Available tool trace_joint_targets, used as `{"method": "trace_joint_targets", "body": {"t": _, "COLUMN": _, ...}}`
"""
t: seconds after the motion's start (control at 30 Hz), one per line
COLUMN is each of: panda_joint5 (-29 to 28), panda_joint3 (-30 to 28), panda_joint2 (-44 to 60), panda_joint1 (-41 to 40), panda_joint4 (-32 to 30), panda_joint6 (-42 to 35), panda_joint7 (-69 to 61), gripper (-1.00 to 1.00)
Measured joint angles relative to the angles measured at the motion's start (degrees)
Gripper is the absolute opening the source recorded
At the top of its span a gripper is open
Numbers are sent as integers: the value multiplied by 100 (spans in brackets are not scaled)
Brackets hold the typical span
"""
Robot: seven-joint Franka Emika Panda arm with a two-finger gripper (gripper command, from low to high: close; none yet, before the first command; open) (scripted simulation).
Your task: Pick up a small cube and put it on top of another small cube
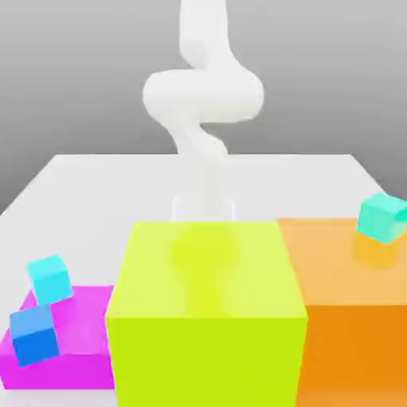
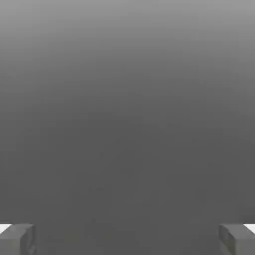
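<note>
The arm's gripper end is out of the exterior view; the gripper is standing wide apart, grasping nothing, no pink cube near it.

Plain grey studio backdrop

A pale worktop is lying under soft even light, grey backdrop fading darker behind it.

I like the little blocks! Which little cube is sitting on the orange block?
The teal-green small cube, at the exterior view's right. It rests on the orange block; the cyan cube and blue cube sit on the flat magenta block.
</note>
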Motion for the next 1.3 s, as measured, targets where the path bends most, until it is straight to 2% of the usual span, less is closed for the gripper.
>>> {"method": "trace_joint_targets", "body": {"t": 0.43, "panda_joint5": 217, "panda_joint3": 1666, "panda_joint2": 1331, "panda_joint1": 872, "panda_joint4": -1289, "panda_joint6": 1857, "panda_joint7": 747, "gripper": 0}}
{"method": "trace_joint_targets", "body": {"t": 0.87, "panda_joint5": 466, "panda_joint3": 3452, "panda_joint2": 2658, "panda_joint1": 2283, "panda_joint4": -2640, "panda_joint6": 3685, "panda_joint7": 1472, "gripper": 0}}
{"method": "trace_joint_targets", "body": {"t": 1.07, "panda_joint5": 642, "panda_joint3": 3868, "panda_joint2": 3381, "panda_joint1": 1894, "panda_joint4": -2872, "panda_joint6": 3648, "panda_joint7": 2746, "gripper": 0}}
{"method": "trace_joint_targets", "body": {"t": 1.2, "panda_joint5": -20, "panda_joint3": 4213, "panda_joint2": 3861, "panda_joint1": 1229, "panda_joint4": -3018, "panda_joint6": 3588, "panda_joint7": 4208, "gripper": 0}}
{"method": "trace_joint_targets", "body": {"t": 1.3, "panda_joint5": -172, "panda_joint3": 4229, "panda_joint2": 4040, "panda_joint1": 972, "panda_joint4": -3109, "panda_joint6": 3468, "panda_joint7": 4863, "gripper": 0}}
